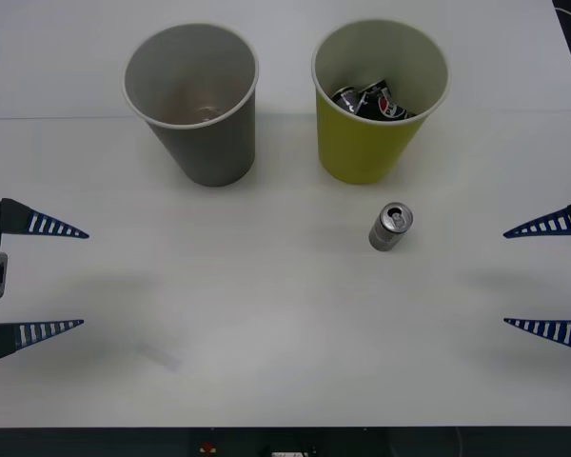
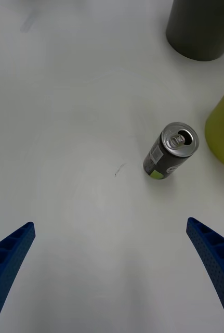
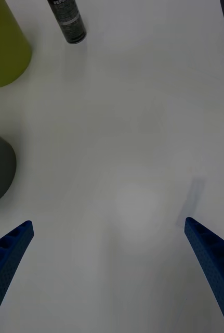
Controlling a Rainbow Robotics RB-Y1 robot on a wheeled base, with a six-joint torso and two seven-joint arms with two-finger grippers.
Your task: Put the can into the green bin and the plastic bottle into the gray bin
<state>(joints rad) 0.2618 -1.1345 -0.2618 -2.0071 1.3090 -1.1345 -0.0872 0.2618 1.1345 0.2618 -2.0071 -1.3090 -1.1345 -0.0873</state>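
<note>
Two end effectors and three task items are recorded on the white desk (image 1: 285,362), listed from left to right.

Left end effector (image 1: 38,278): held at the left edge of the desk, fingers spread wide, nothing between them. It is well apart from all items.

Gray bin (image 1: 192,100): stood upright at the far left-centre of the desk. Nothing solid is made out inside it.

Green bin (image 1: 379,100): stood upright just beside the gray bin, to its right. Black cans (image 1: 369,100) with red-white-blue logos are seen lying inside it.

Can (image 1: 391,227): stood upright on the desk, near the green bin and in front of it, not touching it. The pull-tab top is seen facing up. It is judged light, rigid but thin-walled, smooth and somewhat slippery; a firm pinch could dent it. A hold across the middle of the body is judged best, with the fingers on opposite sides of the round wall.

Right end effector (image 1: 547,276): held at the right edge of the desk, fingers spread wide, empty. The can lies nearer to it than to the left one.
</note>
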